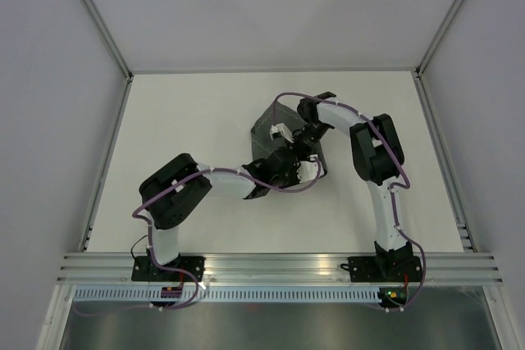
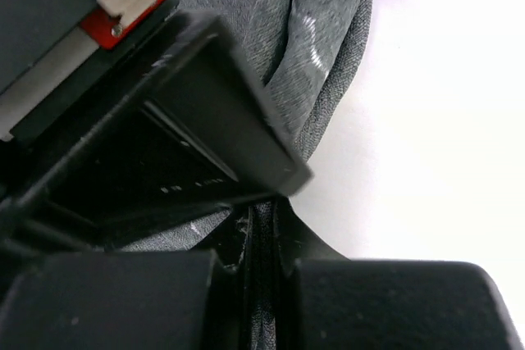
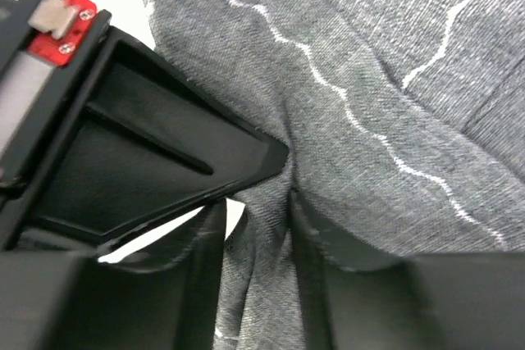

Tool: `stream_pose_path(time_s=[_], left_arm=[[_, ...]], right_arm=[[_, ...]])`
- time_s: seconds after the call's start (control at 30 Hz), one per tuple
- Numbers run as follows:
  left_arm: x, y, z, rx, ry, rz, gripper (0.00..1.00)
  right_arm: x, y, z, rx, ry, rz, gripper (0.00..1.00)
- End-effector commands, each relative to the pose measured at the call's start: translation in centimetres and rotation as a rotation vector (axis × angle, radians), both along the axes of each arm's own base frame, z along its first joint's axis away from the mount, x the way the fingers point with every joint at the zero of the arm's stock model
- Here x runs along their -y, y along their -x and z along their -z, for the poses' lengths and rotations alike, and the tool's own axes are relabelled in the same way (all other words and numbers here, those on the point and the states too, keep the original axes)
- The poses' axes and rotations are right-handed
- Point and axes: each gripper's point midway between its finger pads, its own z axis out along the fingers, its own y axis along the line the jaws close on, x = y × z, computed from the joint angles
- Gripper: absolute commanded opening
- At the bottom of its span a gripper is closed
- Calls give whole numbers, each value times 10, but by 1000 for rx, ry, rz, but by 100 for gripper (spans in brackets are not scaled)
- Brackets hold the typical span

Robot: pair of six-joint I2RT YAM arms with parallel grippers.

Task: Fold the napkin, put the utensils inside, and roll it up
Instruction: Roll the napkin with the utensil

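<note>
Though both arms crowd over its middle, the white worktop [image 1: 189,137] is the biggest thing in front of me. The left arm [image 1: 176,194] reaches in from the near left and the right arm [image 1: 373,149] bends back from the far right. They meet over the napkin [image 1: 264,123], which lies bunched just right of the worktop's middle. The left tool [image 2: 261,276] is clenched on a thin fold of the grey cloth. The right tool [image 3: 258,268] has a thicker fold between its fingers, but it is opening, not clamping. The two tools sit very close together.
</note>
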Motion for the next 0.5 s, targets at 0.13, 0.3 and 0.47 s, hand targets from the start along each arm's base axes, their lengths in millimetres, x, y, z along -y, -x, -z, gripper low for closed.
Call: stream_pose_path(time_s=[0.13, 0.3, 0.47], left_arm=[[-14, 14, 28, -193, -24, 17, 2], [-16, 11, 27, -281, 4, 19, 2], [-17, 7, 25, -371, 58, 20, 2]], right_arm=[[27, -14, 0, 126, 74, 11, 57], [30, -21, -28, 190, 22, 87, 63], [39, -30, -49, 251, -30, 161, 64]])
